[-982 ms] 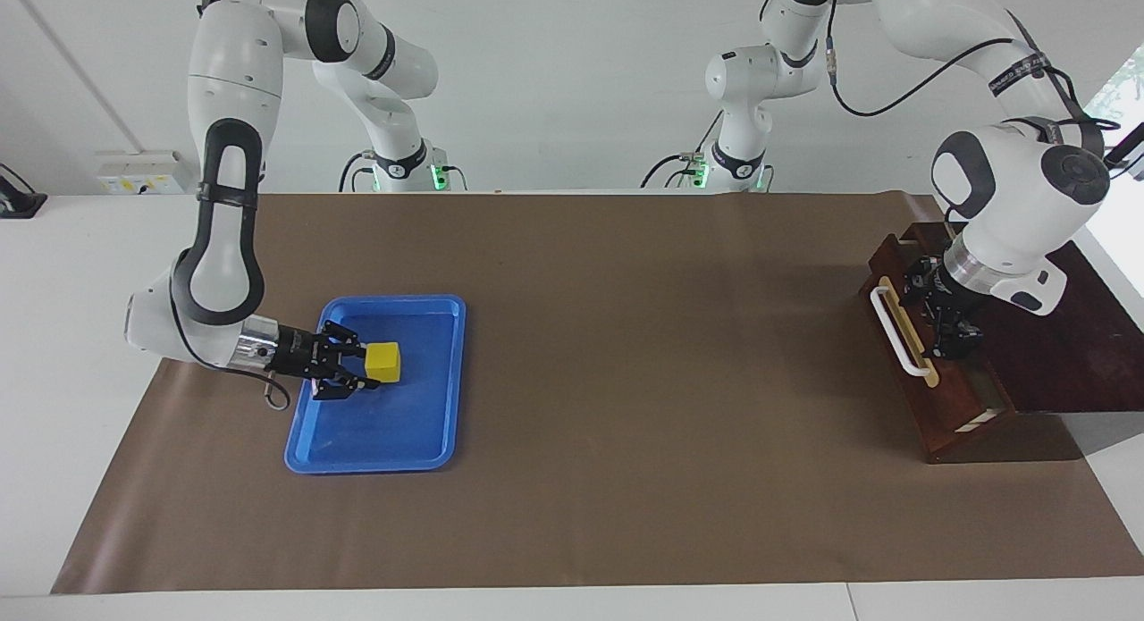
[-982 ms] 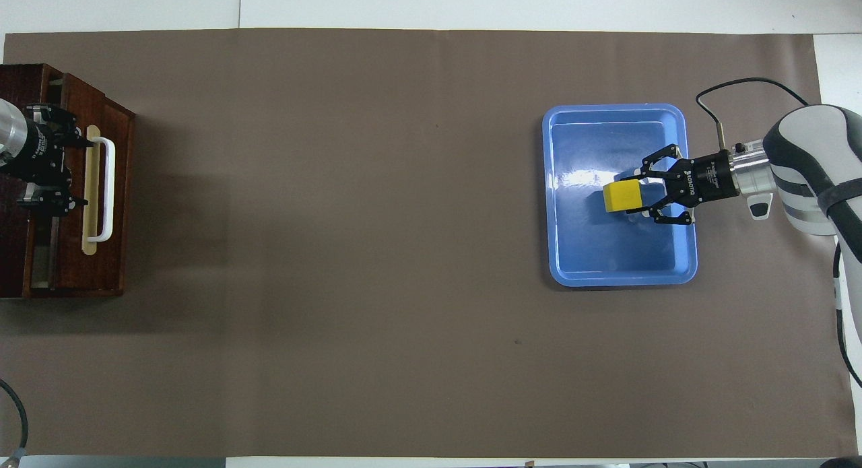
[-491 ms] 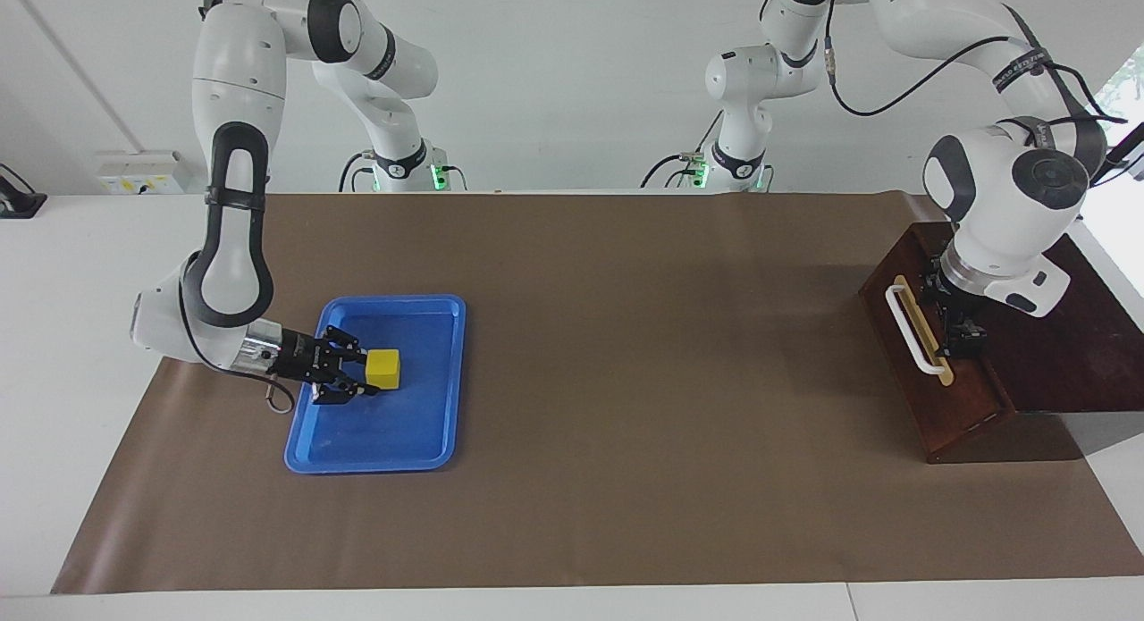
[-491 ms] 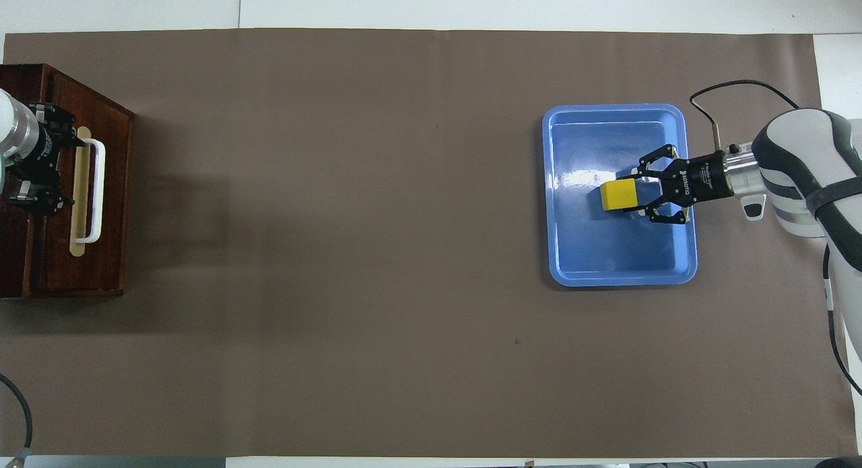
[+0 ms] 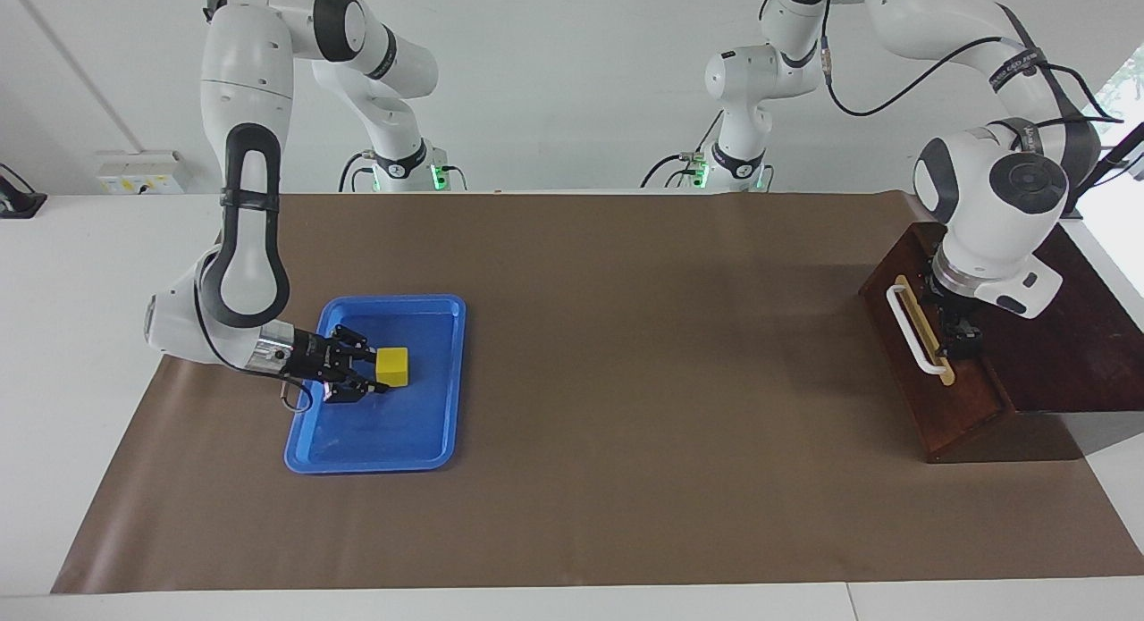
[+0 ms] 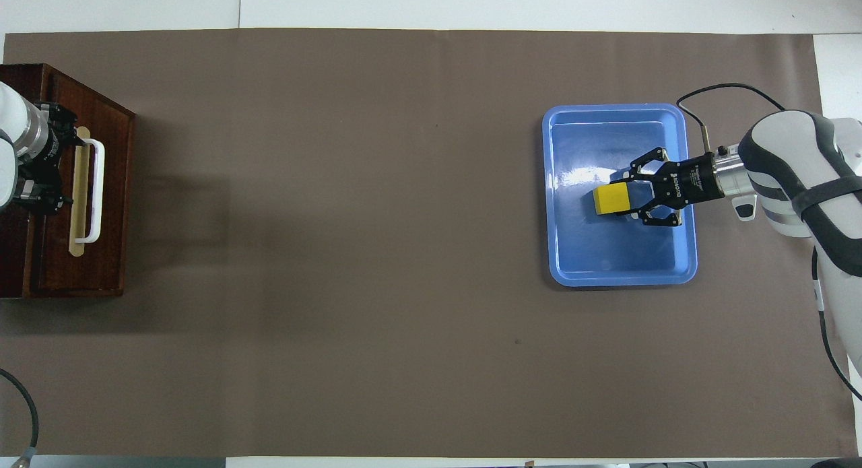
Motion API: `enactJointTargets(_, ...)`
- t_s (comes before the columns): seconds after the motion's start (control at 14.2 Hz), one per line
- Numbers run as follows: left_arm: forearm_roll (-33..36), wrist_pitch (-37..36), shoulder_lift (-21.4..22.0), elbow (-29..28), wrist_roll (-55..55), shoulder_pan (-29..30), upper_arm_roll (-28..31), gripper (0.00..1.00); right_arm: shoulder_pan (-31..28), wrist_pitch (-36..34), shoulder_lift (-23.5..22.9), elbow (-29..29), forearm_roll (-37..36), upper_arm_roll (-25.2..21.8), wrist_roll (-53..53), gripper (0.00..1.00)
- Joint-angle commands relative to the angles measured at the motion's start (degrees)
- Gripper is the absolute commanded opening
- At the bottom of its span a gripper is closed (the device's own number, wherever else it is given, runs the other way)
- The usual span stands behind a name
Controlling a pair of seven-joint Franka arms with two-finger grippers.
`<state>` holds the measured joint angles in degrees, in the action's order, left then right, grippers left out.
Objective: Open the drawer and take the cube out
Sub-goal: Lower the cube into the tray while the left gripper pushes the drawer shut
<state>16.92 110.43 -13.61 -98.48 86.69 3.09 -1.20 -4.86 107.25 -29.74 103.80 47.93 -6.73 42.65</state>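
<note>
The cube (image 5: 391, 366), small, bright yellow and solid, sits over the middle of the blue tray (image 5: 429, 442) toward the right arm's end of the table, and we cannot tell whether it rests on the tray floor or hangs just above it. We see the right gripper (image 5: 368, 374) tilted halfway down with its fingers closed on two opposite faces of the cube, one finger nearer the robots and one farther from them.

We judge the cube to be light and rigid, with flat, parallel faces that give two pads a sure seat. Its surface looks smooth, so it may slip if pinched near an edge. The best hold, in our view, is the one shown: square on two opposite faces, near their middles, and no more squeeze than a hard block needs.

The tray lies on the brown table cover (image 5: 626, 380), well apart from the drawer (image 5: 929, 371), which stands at the left arm's end of the table. Its dark wooden front with the white bar handle (image 5: 910, 330) appears pushed in. The left gripper (image 5: 958, 331) sits on top of the cabinet just beside that handle; its fingers are open.

With the cube out and over the tray, we judge the task all but done.
</note>
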Motion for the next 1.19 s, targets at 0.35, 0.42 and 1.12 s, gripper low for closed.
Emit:
enactJointTargets(0.35, 1.62, 1.19, 1.84, -3.04, 2.69, 0.69, 0.67, 1.0, -0.15, 0.68, 0.3, -0.36, -3.02, 0.05, 1.38, 0.0)
enactJointTargets(0.42, 1.62, 1.27, 1.84, -3.04, 2.69, 1.65, 0.67, 1.0, -0.15, 0.77, 0.3, -0.36, -2.93, 0.05, 1.47, 0.35)
enactJointTargets(1.12, 1.62, 0.75, 1.84, -2.33, 2.07, 2.63, 0.67, 1.0, -0.24, -3.97, 0.39, -4.48, -3.02, 0.05, 5.42, 1.0)
